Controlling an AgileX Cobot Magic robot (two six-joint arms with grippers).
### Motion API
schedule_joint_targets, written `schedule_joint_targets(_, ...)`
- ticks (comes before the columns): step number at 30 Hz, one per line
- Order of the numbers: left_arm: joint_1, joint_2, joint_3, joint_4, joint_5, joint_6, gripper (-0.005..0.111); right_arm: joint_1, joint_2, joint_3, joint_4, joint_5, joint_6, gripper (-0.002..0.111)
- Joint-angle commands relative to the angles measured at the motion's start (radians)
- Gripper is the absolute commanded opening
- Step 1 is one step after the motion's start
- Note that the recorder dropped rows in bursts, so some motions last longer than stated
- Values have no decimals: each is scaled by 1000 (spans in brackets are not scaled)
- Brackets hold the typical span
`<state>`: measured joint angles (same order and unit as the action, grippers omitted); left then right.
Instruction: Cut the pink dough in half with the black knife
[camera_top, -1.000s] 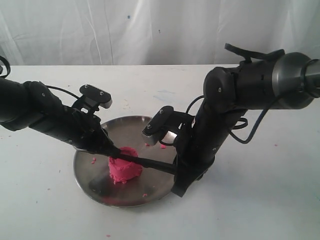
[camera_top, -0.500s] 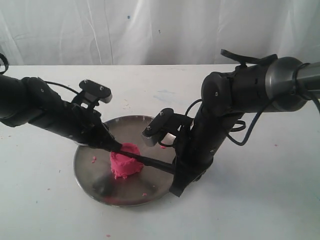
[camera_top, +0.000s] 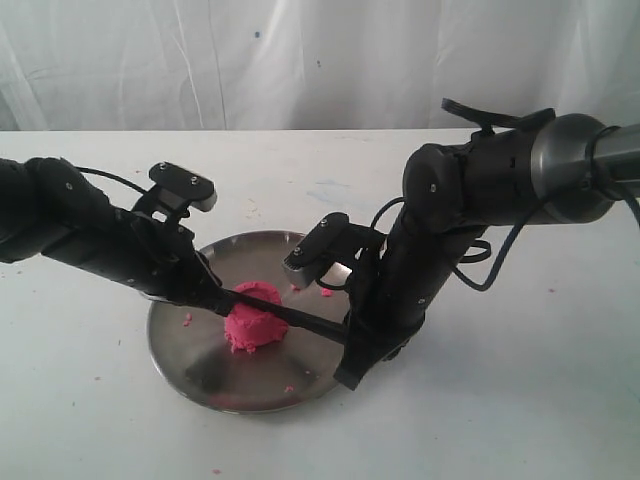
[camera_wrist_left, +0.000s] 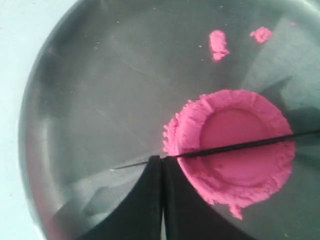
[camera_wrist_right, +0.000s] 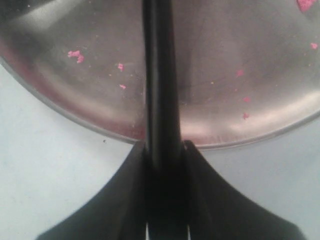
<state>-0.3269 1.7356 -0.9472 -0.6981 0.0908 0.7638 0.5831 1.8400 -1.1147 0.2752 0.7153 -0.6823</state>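
Note:
The pink dough (camera_top: 255, 325) stands as a low mound in the middle of the round steel plate (camera_top: 165, 345). The black knife (camera_top: 310, 322) lies across its top, blade edge down. My right gripper (camera_top: 345, 345) is shut on the knife's handle (camera_wrist_right: 160, 75) at the plate's right rim. My left gripper (camera_top: 222, 297) is shut, its tips resting on the blade close to the point, just left of the dough. In the left wrist view the thin blade (camera_wrist_left: 240, 145) crosses the dough (camera_wrist_left: 235, 170) slightly off centre, and the closed gripper (camera_wrist_left: 161, 160) covers a short stretch of it.
Small pink crumbs (camera_wrist_left: 218, 44) lie on the plate (camera_wrist_left: 100, 100) and a few (camera_top: 187, 320) near its left rim. The plate sits on a white table (camera_top: 500, 420) with a white curtain behind. Both arms lean over the plate from either side.
The left arm has risen a little. The knife and the dough under it have moved slightly toward the back of the plate, and the dough looks squatter.

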Motion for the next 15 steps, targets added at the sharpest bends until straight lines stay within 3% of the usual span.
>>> schedule_joint_targets(1,4,0,5,-11,-64,-8,0,-2,1,-1,4,-13,6,0)
schedule_joint_targets(15,4,0,5,-11,-60,-8,0,-2,1,-1,12,-13,6,0)
